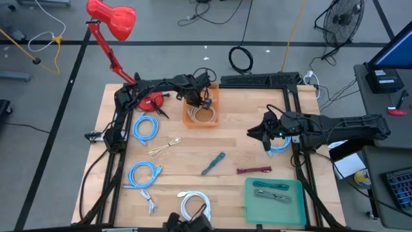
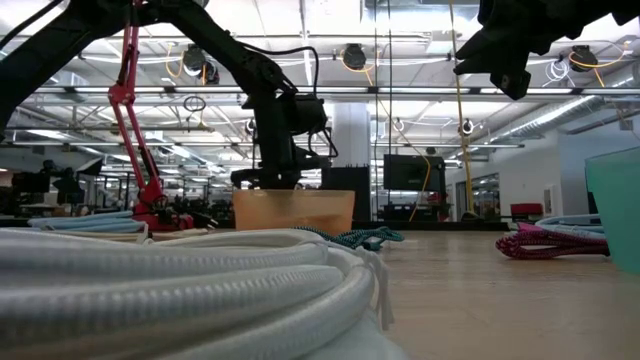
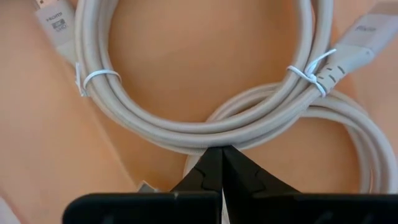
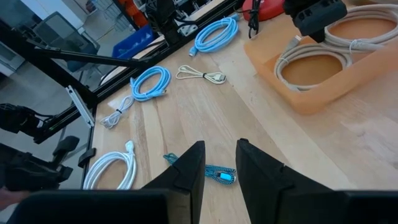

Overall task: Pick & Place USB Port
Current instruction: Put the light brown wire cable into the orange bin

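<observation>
Cables [image 3: 186, 118], smooth grey coils, lie in the orange bin [image 1: 214, 103].
Left gripper [image 1: 203, 101] closed above them; right gripper [image 1: 265, 136] parted, empty.

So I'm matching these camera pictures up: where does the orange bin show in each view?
High view: orange bin at the table's far edge, middle, under the left gripper.
Low view: bin centre-left, with the left arm reaching down into it.
Left wrist view: its orange floor fills the picture.
Right wrist view: upper right.
Shared landmark: the coiled beige cables inside.
</observation>
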You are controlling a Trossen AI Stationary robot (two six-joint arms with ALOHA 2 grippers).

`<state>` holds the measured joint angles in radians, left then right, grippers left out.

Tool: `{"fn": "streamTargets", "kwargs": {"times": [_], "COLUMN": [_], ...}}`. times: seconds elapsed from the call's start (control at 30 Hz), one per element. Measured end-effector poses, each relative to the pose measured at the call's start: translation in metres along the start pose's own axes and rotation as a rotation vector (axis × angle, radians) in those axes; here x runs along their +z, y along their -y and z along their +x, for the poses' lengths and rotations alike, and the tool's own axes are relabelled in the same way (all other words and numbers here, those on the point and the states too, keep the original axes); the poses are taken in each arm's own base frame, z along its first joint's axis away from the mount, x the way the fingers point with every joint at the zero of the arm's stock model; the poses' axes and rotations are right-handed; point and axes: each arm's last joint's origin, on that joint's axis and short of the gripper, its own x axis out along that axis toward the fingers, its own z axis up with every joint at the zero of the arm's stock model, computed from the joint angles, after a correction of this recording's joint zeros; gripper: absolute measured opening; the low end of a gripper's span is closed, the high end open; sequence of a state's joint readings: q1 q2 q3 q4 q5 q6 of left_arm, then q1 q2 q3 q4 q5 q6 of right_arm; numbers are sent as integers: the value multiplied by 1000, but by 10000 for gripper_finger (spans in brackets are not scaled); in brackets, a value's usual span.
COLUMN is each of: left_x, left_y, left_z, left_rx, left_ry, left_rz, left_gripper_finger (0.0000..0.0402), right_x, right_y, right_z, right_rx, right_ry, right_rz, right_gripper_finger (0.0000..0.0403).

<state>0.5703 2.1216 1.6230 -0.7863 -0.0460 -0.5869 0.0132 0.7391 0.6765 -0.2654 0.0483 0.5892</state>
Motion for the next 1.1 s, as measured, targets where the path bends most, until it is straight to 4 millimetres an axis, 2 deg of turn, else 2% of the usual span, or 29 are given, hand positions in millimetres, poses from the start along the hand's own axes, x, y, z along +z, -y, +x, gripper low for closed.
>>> {"fn": "streamTargets", "kwargs": {"times": [1.1], "left_x": [6], "left_y": [-6], "left_z": [1], "left_rx": [-5], "left_ry": [24], "left_rz": [-123], "left_gripper_finger": [0], "right_x": [1], "right_y": [0], "right_z": [0], "right_rx": [4], "right_ry": [6], "right_rz": [12], "right_gripper_finger": [84]}}
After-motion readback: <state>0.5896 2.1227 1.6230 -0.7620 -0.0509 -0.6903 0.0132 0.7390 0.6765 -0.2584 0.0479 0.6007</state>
